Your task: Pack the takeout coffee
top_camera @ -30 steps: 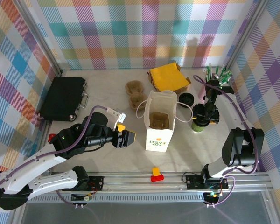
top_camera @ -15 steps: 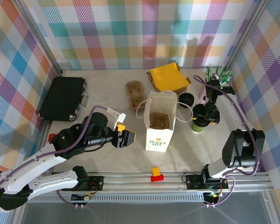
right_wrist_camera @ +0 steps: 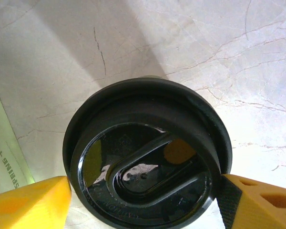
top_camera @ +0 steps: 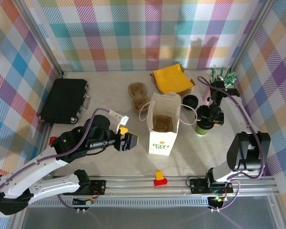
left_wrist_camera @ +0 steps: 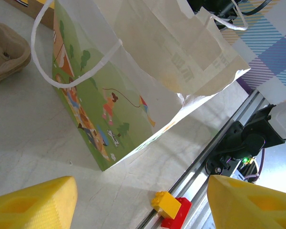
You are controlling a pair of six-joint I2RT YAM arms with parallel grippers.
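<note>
Left arm pose: runs low from its near-left base toward the middle of the table (top_camera: 109,162), wrist tilted down.
Left gripper (top_camera: 129,141): spread wide with nothing between its yellow fingers (left_wrist_camera: 33,200); it points at the side of the white bag.
Right arm pose: rises from its near-right base, stretches away, then folds at the elbow so the wrist looks straight down.
Right gripper (top_camera: 206,119): closed to the width of the takeout coffee, one finger against each side of its black lid (right_wrist_camera: 148,157).
Takeout coffee (top_camera: 203,129): one cup, upright on the table directly under the right gripper and between its fingers, green band showing below the lid.
Toy block (top_camera: 159,178): one, yellow on red, on the front rail, nearer the bases than either gripper.
White bag (top_camera: 162,138): one, standing open just ahead of the left gripper and just beside the right gripper, between the two; its printed green side faces the left wrist camera.
Loose black lid (top_camera: 189,101): one, just past the right gripper, beside the bag's far corner.
Pulp tray: one, with two cup hollows, beyond the left gripper, beside the bag's handle.
Black case (top_camera: 64,100): one, flat, well out to the left gripper's outer side.
Yellow sheet (top_camera: 170,79): one, beyond the bag.
Tumbler of sticks (top_camera: 221,76): one, farthest past the right gripper, in the corner.
</note>
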